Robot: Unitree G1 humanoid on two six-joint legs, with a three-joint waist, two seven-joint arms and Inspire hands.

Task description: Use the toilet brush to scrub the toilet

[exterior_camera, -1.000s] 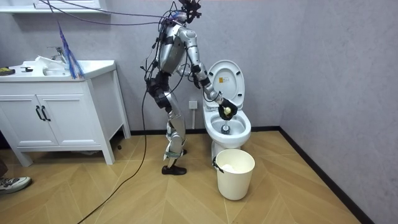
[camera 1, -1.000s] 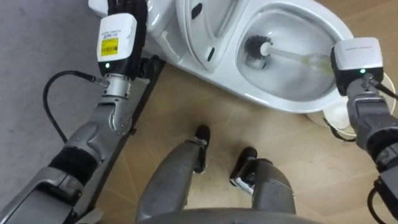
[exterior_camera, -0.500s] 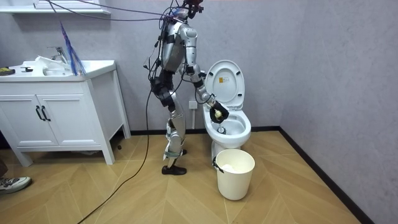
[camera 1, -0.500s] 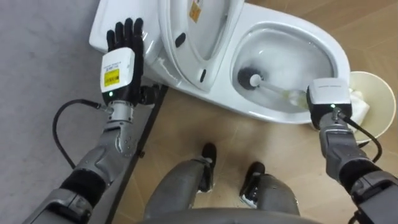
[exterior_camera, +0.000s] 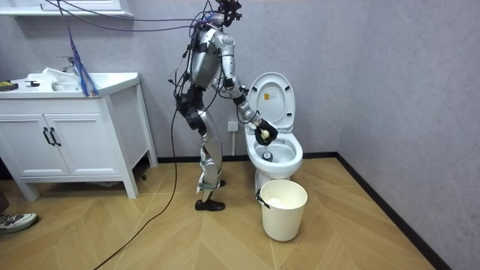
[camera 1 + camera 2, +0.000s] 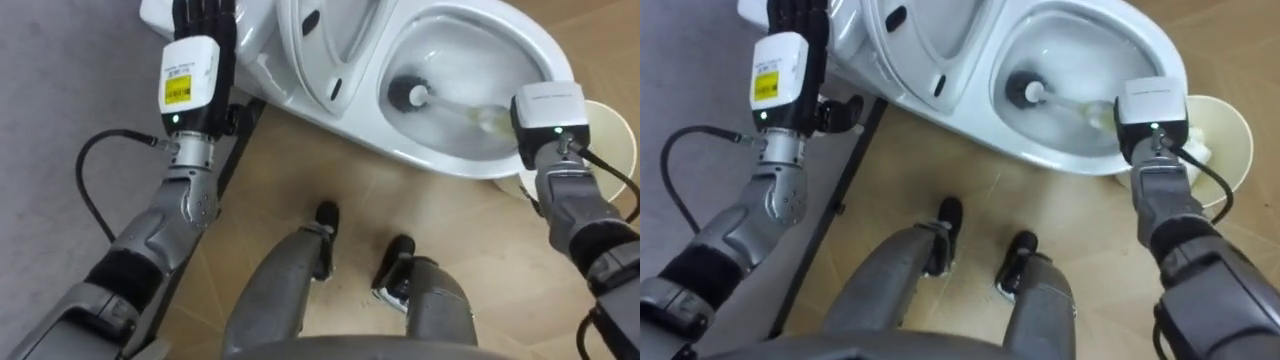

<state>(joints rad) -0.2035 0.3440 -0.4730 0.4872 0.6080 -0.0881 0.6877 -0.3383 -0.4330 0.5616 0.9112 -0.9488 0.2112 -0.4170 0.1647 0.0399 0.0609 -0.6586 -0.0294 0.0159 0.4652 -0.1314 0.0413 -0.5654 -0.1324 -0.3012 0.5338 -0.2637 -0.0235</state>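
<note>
White toilet bowl (image 6: pixel 445 162): toilet brush (image 6: pixel 408 94) head low inside. Right robot hand (image 6: pixel 546 112) over bowl rim, wrapped round brush handle. Left robot hand (image 6: pixel 204 16) fingers straight, together, beside tank (image 6: pixel 157 12).

Bathroom: toilet (image 5: pixel 274 146), vanity cabinet (image 5: pixel 71 135)

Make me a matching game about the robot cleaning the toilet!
Things:
1. brush head
2. bin
3. toilet lid
4. left hand

Places or states:
A. standing on the wooden floor
B. flipped up
C. down inside the toilet bowl
D. open, fingers straight

Pairs: 1-C, 2-A, 3-B, 4-D
</note>
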